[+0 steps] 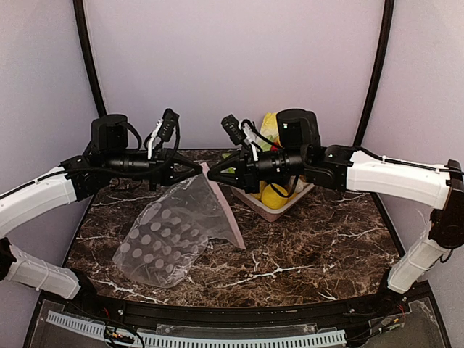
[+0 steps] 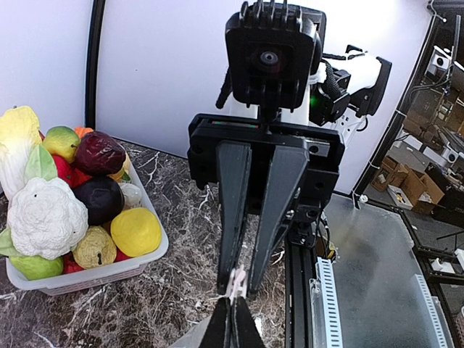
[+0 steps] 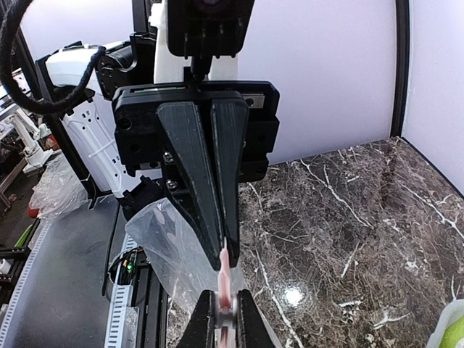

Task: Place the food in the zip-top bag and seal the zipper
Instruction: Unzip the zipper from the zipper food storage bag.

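The clear dotted zip-top bag [image 1: 170,232] lies on the marble table with one corner of its mouth lifted. Its pink zipper [image 1: 226,214] runs down the right edge. My left gripper [image 1: 199,170] and right gripper [image 1: 212,175] meet tip to tip at that raised corner, the left shut on the zipper, the right slightly open around it. In the left wrist view my left gripper [image 2: 233,301] pinches the zipper [image 2: 237,279] just below the right gripper's fingers [image 2: 232,217]. In the right wrist view my right gripper [image 3: 225,301] is slightly open around the zipper [image 3: 225,268]. The food sits in the tray [image 2: 109,270]: cauliflower [image 2: 45,217], lemon [image 2: 135,232], purple piece [image 2: 100,199].
The pale tray [image 1: 279,212] stands behind the right arm at the back of the table, heaped with other toy produce. A black frame rail and a slotted white cable duct [image 1: 217,338] run along the near table edge. Grey walls enclose the back and sides.
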